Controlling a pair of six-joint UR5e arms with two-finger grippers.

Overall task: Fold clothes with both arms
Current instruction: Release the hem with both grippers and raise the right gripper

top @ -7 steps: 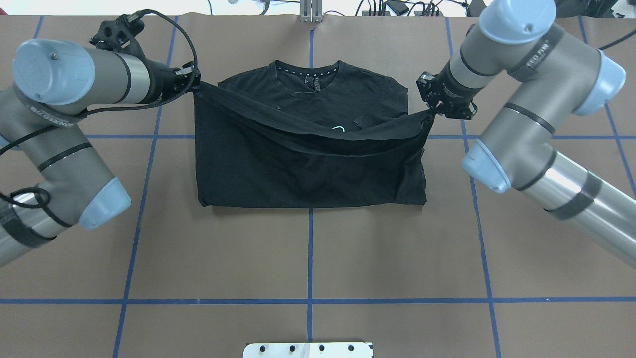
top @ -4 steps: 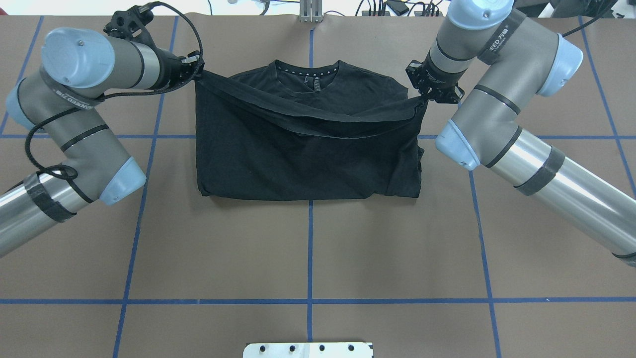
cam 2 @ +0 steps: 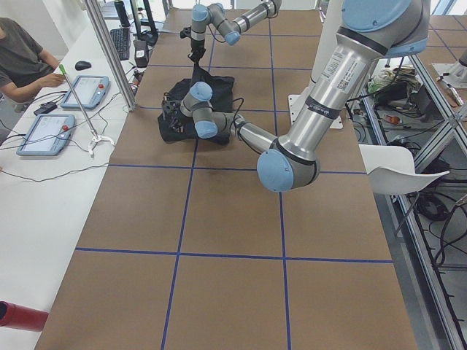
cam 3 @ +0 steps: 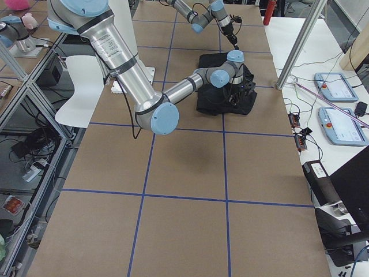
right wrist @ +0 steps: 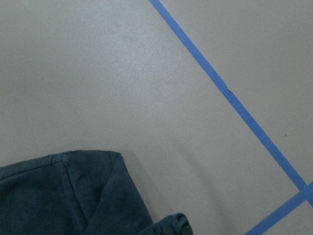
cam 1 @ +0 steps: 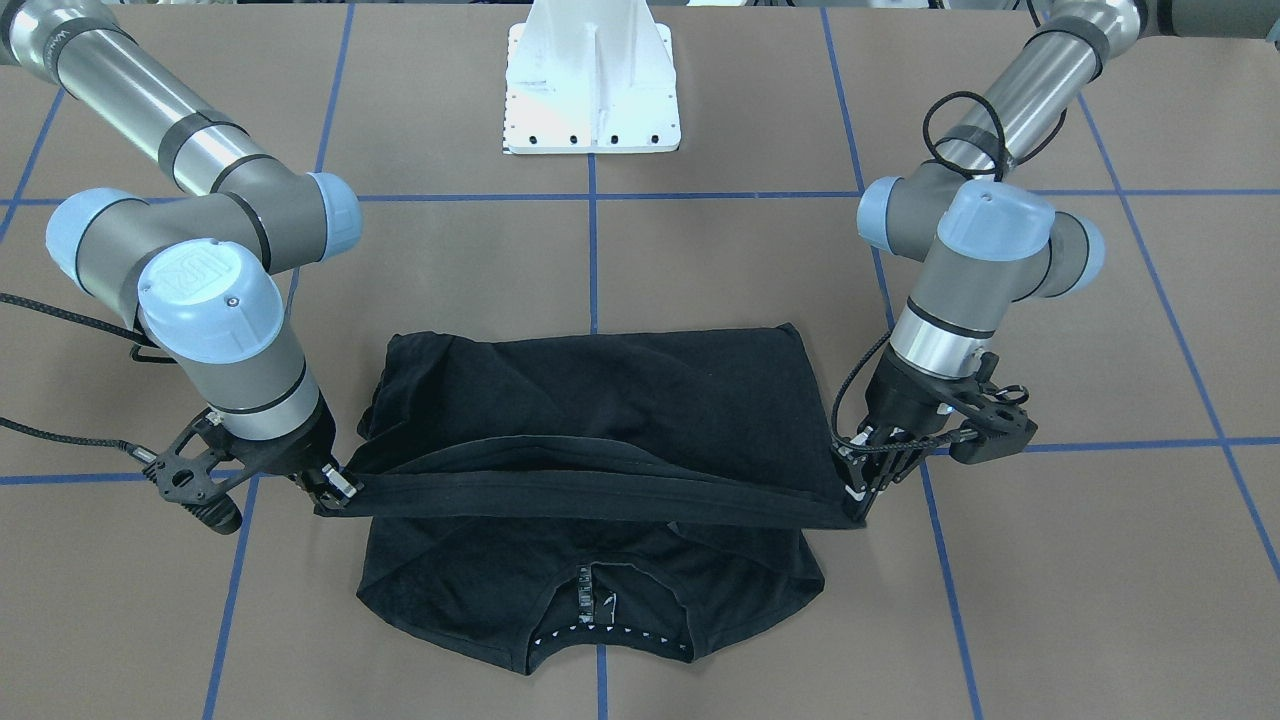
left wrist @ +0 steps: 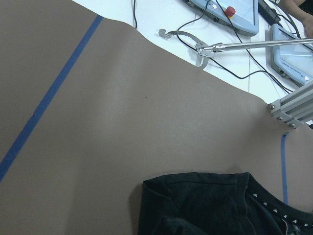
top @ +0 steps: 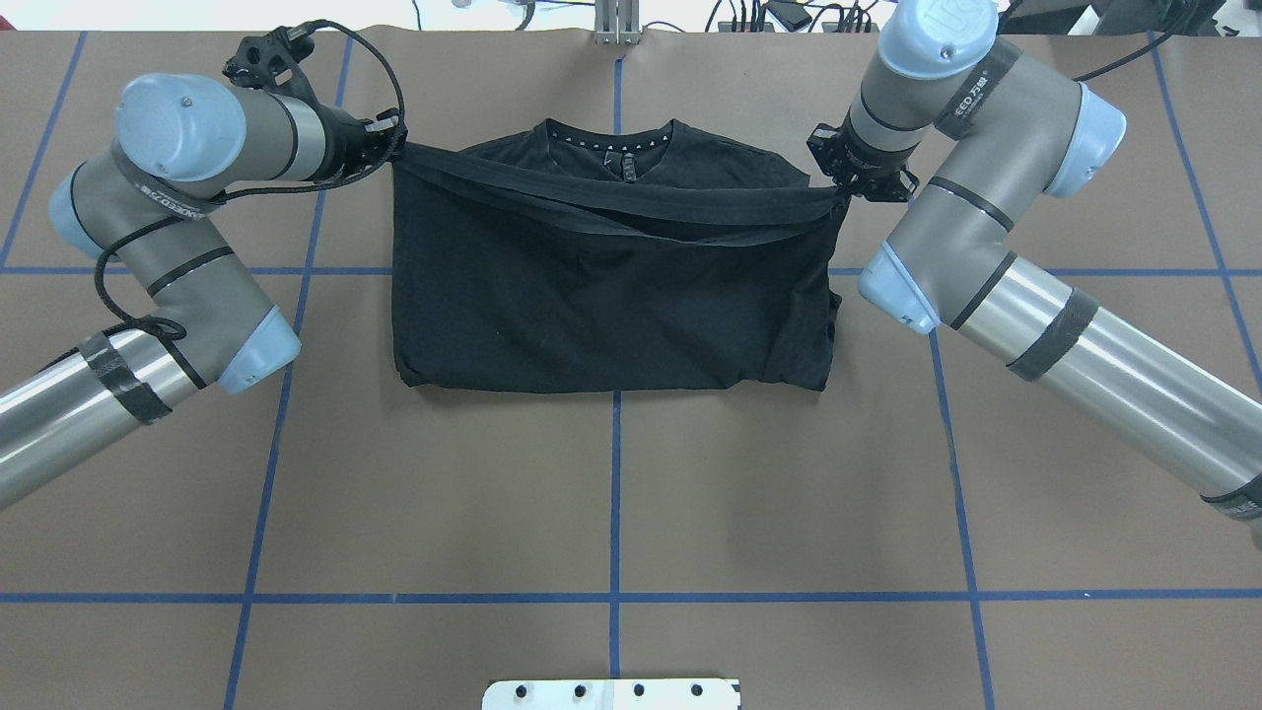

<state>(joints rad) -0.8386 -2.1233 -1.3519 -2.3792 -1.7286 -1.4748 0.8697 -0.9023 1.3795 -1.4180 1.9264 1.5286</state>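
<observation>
Left tool and right tool each pinch a hem corner of the black T-shirt — the hem hangs taut between them, just short of the neckband. Sleeves look tucked in; what is left, I judge, is laying the hem flat on the worktop and letting go.

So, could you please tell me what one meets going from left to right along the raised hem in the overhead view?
Left arm → left pincer → black T-shirt → right pincer → right arm.
</observation>
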